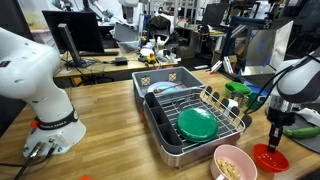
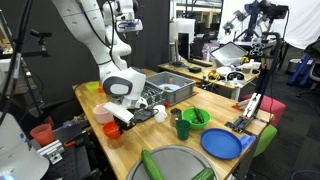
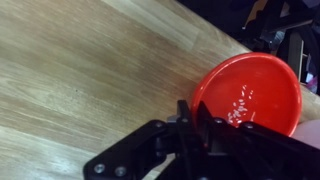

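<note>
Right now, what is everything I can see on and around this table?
red bowl: one, red, table edge, pale crumbs inside
pink cup: one, pink, near the red bowl, pale bits inside
dish rack: one, silver wire, in the grey tray
grey tray: one, grey, mid-table
green plate: one, green, in the rack
blue plate: one, blue, on the table
table: one, wood
gripper: one, black, at the red bowl's rim, fingers close together

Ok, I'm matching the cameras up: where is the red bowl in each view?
In an exterior view: red bowl, bottom right, just below the gripper.
In an exterior view: left of centre, beside the gripper.
Wrist view: right side, past the gripper.
Shared landmark: the gripper, next to it in all three.
</note>
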### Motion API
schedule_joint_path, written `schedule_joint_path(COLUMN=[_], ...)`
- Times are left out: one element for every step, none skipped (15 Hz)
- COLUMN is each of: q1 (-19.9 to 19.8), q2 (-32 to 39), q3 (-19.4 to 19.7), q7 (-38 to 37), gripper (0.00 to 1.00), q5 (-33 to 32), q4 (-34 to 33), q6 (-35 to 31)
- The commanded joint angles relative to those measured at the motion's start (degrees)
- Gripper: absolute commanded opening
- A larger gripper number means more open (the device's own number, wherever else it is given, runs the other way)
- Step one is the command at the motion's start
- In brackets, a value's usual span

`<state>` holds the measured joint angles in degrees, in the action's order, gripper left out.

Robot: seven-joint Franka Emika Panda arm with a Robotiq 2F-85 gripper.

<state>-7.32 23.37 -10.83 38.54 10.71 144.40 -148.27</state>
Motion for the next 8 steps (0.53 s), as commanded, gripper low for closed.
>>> schedule_joint_path(q1=[0.27, 0.06, -0.15, -0.44, -0.59, -0.93, -1.06, -1.16], q2=[-2.22, -3.24, -4.05, -5.32, -6.47, -8.08, -9.66, -11.48], q3=[0.79, 0.64, 0.48, 0.21, 0.09, -0.20, -0.26, -0.18], q7=[-3.73, -4.24, -4.33, -4.15, -4.06, -3.44, -3.04, -2.69], gripper=[0.45, 0.51, 0.59, 0.66, 0.73, 0.80, 0.88, 0.93], q5=[-1.19, -0.89, -0.60, -0.04, 0.43, 1.43, 2.41, 3.70], q4=[0.74, 1.31, 1.78, 2.53, 3.18, 4.06, 4.96, 5.94], q6=[1.83, 2.09, 2.13, 2.12, 2.06, 2.04, 1.91, 1.80])
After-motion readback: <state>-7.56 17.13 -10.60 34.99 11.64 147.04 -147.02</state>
